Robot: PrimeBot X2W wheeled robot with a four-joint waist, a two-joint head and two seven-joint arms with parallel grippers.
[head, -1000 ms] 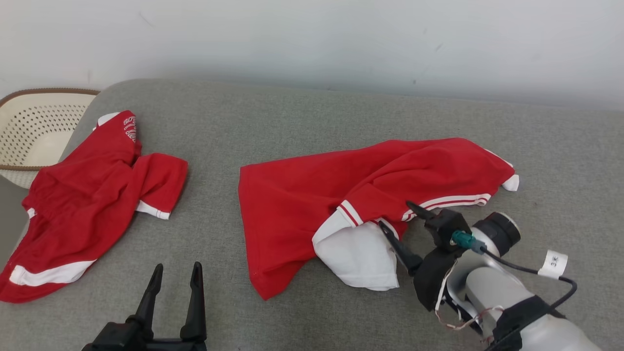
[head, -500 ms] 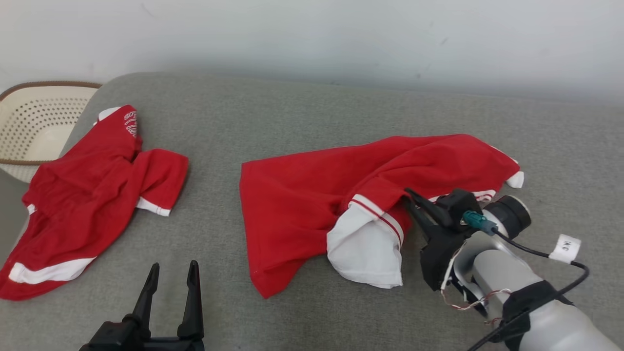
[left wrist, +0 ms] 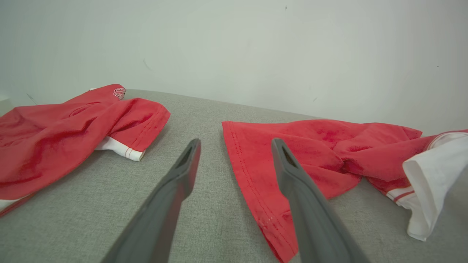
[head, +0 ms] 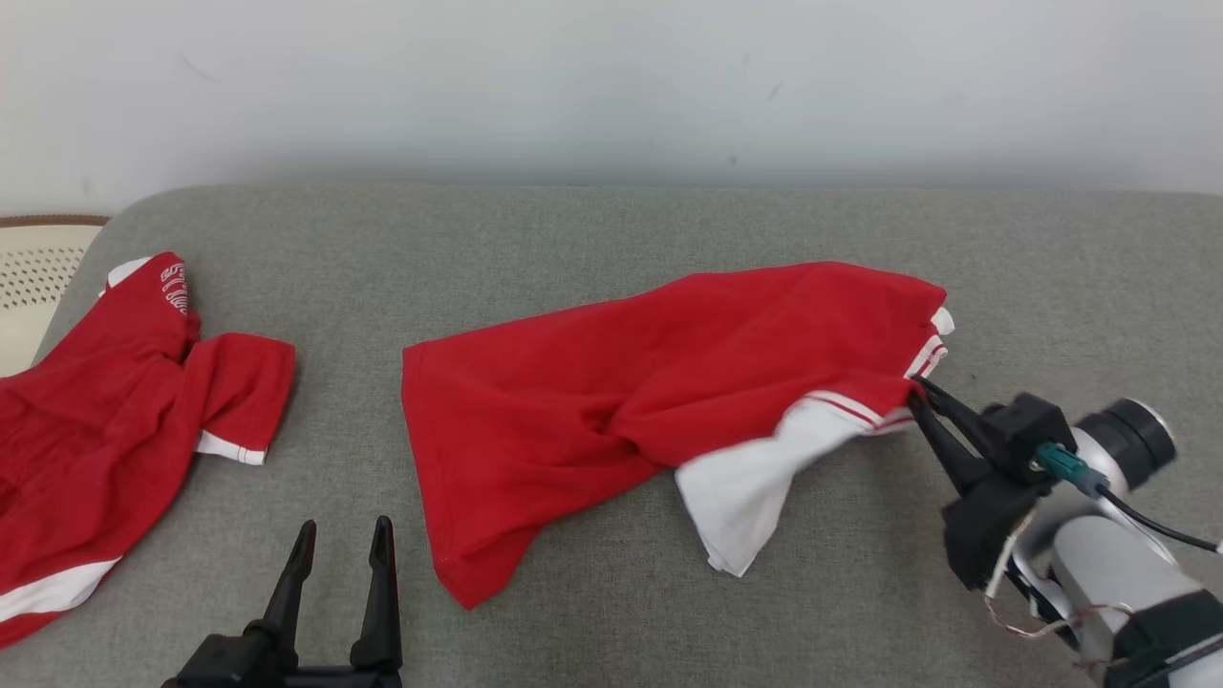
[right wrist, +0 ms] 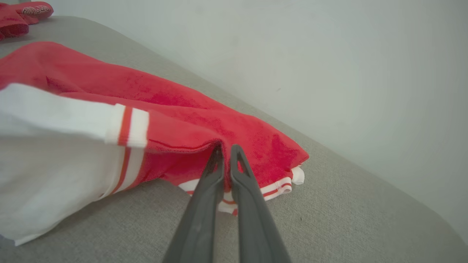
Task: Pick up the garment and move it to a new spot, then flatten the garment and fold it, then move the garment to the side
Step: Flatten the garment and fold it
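Garment point(head: 669, 382), a red shirt with white, red-striped trim, lies crumpled across the middle of the grey upholstered surface point(head: 573, 239). Its straight hem is toward the robot's left and its trimmed end toward the right. A white sleeve point(head: 745, 487) spills out from under the red cloth on the near side and rests on the surface.

The right claw point(head: 919, 390) is pinched narrow on the shirt's right end. Its two fingers are almost together, with red cloth caught between the tips, and the fabric bunches to a point there. The left claw point(head: 344, 526) stands wide and holds nothing, low at the near left and a little apart from the shirt's hem.

A second red garment point(head: 115, 401) lies rumpled at the far left, well apart from the first. Beyond it is a cream perforated basket point(head: 38, 277), off the surface's left edge.
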